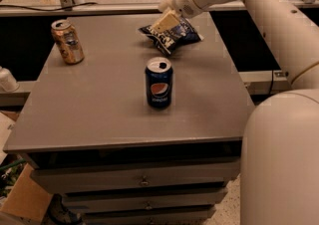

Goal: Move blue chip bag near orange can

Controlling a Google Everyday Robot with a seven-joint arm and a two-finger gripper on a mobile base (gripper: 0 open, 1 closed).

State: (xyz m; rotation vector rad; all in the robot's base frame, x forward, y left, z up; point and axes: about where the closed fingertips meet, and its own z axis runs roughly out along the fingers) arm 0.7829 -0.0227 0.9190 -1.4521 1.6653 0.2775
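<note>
Pepsi can (159,83): upright mid-worktop (99,114), toward the front edge; a likely obstacle.
Orange can (67,42): upright near the far left corner, well apart from the bag.
Blue chip bag (180,35): lying wrinkled toward the far right corner.
Hand (166,21): low over the bag's left end, seemingly touching it; open or closed, I cannot tell.
Step in hand: securing the bag, I judge.
Doing it well: pinch a raised crease, lift fully, travel along the far edge behind the Pepsi can, and set down just beside the orange can without nudging it.
</note>
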